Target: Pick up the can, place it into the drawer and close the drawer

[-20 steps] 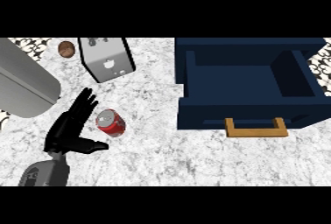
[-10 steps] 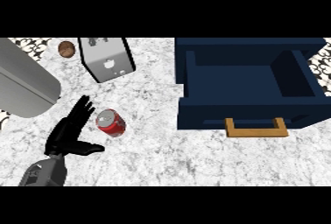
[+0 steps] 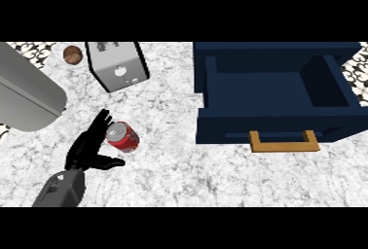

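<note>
Can: one red can (image 3: 122, 136) – standing upright on the counter (image 3: 179, 170), well left of the drawer.
Drawer: one dark blue drawer (image 3: 277, 95), pulled open, one wooden handle (image 3: 283, 142) at its front.
Hand: one in view – the left hand (image 3: 90, 148), fingers straight beside the can's left side, thumb out below it, holding nothing.
Others: one toaster (image 3: 117, 64), one brown round thing (image 3: 72, 54).

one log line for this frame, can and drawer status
phase: reach | left hand: open beside can, no grasp | right hand: not in view | drawer: open, no can inside
</note>
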Available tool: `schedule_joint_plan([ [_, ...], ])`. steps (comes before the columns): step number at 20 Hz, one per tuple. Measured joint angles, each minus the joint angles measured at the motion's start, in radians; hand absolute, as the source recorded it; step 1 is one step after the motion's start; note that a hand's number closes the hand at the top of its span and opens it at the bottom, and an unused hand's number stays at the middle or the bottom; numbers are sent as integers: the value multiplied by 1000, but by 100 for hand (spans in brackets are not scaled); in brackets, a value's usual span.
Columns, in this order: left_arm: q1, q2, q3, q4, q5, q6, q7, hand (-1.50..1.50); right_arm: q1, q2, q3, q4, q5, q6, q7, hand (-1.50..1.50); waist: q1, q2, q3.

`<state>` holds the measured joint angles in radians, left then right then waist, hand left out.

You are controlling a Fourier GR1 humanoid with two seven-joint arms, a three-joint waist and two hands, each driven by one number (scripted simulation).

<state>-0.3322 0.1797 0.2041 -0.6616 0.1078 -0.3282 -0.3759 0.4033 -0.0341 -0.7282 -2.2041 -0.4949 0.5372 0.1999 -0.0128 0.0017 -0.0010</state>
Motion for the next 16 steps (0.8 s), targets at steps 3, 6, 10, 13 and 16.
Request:
schedule_joint_plan([
  [3, -30, 6, 6, 60, 4, -21, -13, -150, -6, -6, -17, 3, -14, 12, 6, -150, 1, 0, 0],
  [6, -36, -6, 3, 102, 1, -28, -46, -150, -3, 9, -26, 7, -15, 23, 8, -150, 2, -1, 0],
  [10, -86, -22, 20, 176, 13, -28, -72, -150, -7, 11, -36, 4, -25, 26, 20, -150, 1, 0, 0],
  [13, -132, -32, 34, 222, 27, -27, -73, 150, -9, 16, -36, 5, -20, 37, 18, -150, -1, 0, 0],
  [16, -153, -45, 35, 242, 38, -58, -69, 150, 4, 12, -47, -13, -54, 42, 43, -150, -1, 0, 0],
])
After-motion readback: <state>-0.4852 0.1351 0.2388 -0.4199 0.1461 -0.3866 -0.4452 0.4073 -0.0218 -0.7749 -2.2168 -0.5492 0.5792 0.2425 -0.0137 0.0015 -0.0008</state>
